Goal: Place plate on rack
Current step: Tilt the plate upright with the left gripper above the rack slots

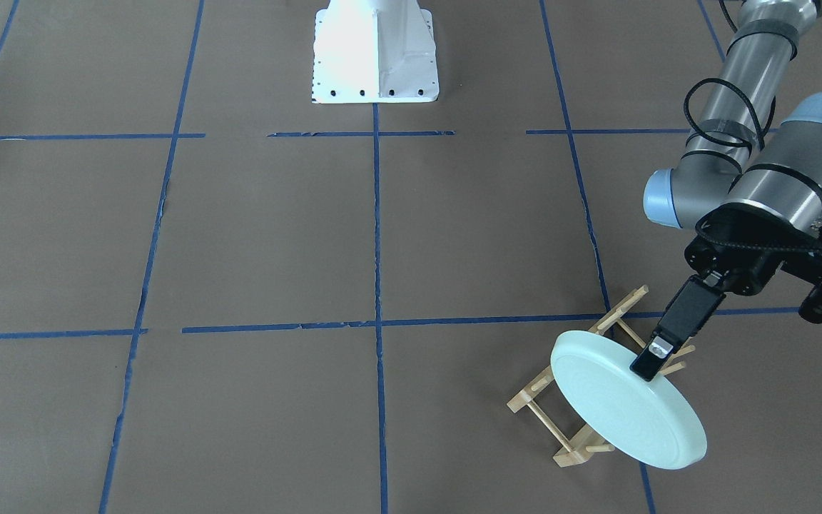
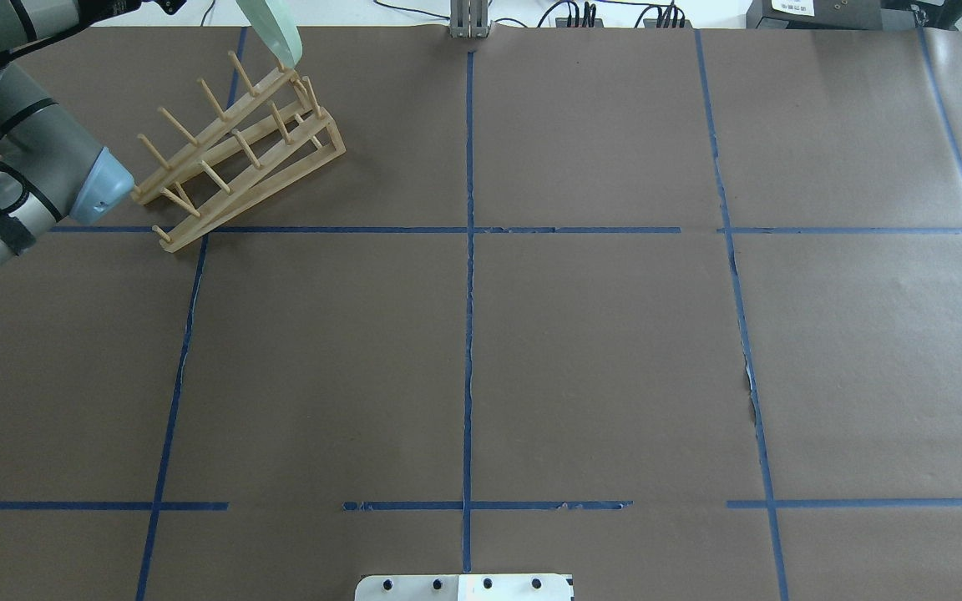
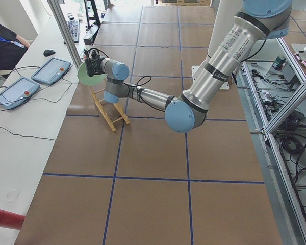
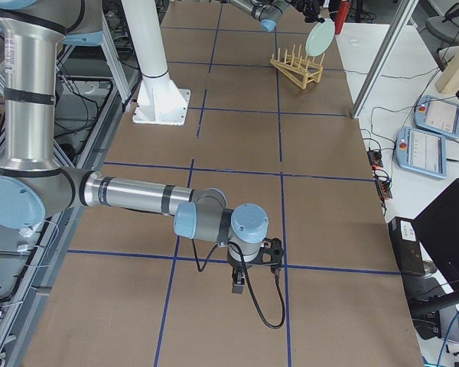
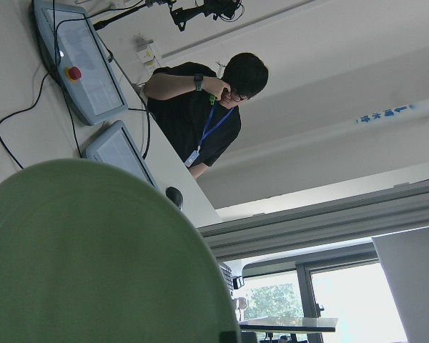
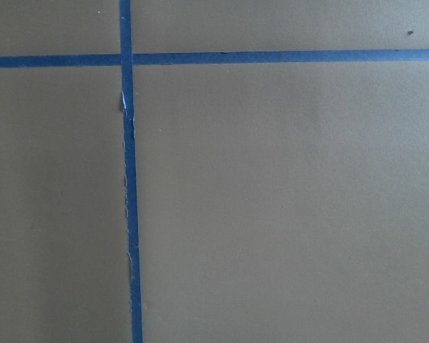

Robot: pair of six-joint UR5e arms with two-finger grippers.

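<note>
Right, front-facing view first: my left gripper (image 1: 650, 364) is pinching the upper rim of the plate (image 1: 618, 407), which hangs on edge, tilted, over the rack (image 1: 574, 457) near the far left corner of the table (image 1: 382, 235). I can't tell from here whether the bottom rim is in a slot yet.

Overhead view: only a sliver of the plate (image 2: 276, 33) shows, its low tip right at the end pegs of the rack (image 2: 239, 159). My call is to square the plate to the peg gaps before lowering it, or it'll ride up on a dowel.

Left side view: plate (image 3: 84, 74) above the rack (image 3: 109, 109). That rack looks light, so I'd go down gently and not shove it.

Right side view: my right gripper (image 4: 237, 287) hangs low over the table's near part, well apart from the rack; fingers spread or closed, I can't tell.

Left wrist view: plate (image 5: 93, 264) fills the lower left, a person (image 5: 200, 114) beyond.

Right wrist view: just blue tape (image 6: 129, 179) on the table.
</note>
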